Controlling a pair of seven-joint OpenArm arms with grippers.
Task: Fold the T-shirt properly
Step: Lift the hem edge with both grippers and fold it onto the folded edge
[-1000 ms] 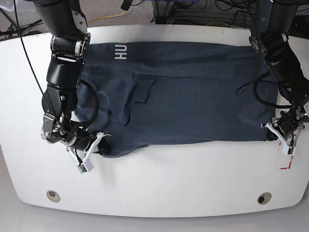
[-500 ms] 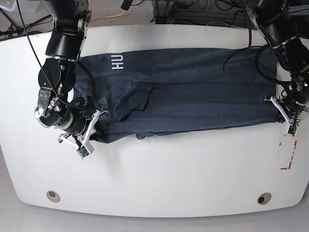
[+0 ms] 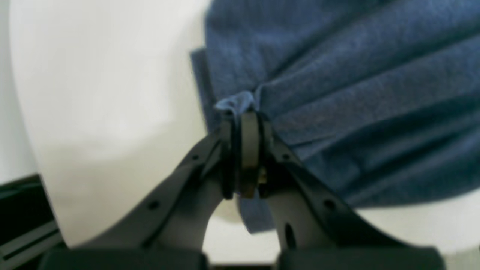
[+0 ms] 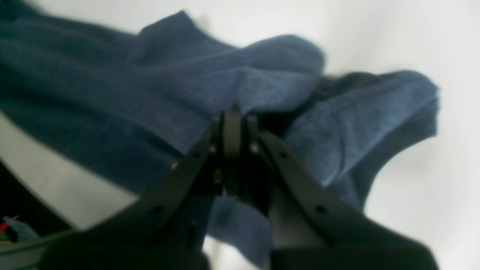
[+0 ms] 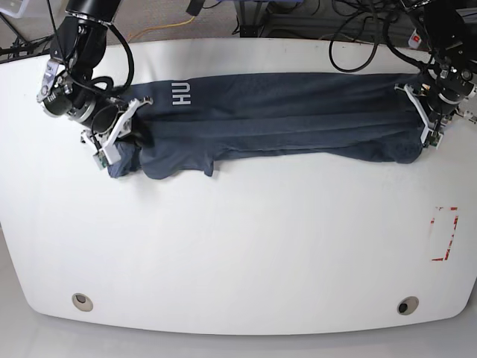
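The dark navy T-shirt (image 5: 283,119) lies as a long narrow band across the far part of the white table (image 5: 238,246), with white letters "HU" showing near its left end. My left gripper (image 5: 425,123) is shut on the cloth's edge at the band's right end; the left wrist view shows a pinch of fabric (image 3: 236,103) between the closed fingers. My right gripper (image 5: 119,134) is shut on a fold at the left end, beside the bunched sleeve (image 4: 375,112). The T-shirt (image 4: 112,105) hangs in drawn folds from both grips.
A red-outlined rectangle (image 5: 444,233) is marked near the table's right edge. Two round holes (image 5: 82,301) sit near the front edge. Cables and equipment lie beyond the far edge.
Both grippers have carried the near edge of the T-shirt away from the front, toward the far edge. The cloth has gone from a wide spread to a narrow folded band.
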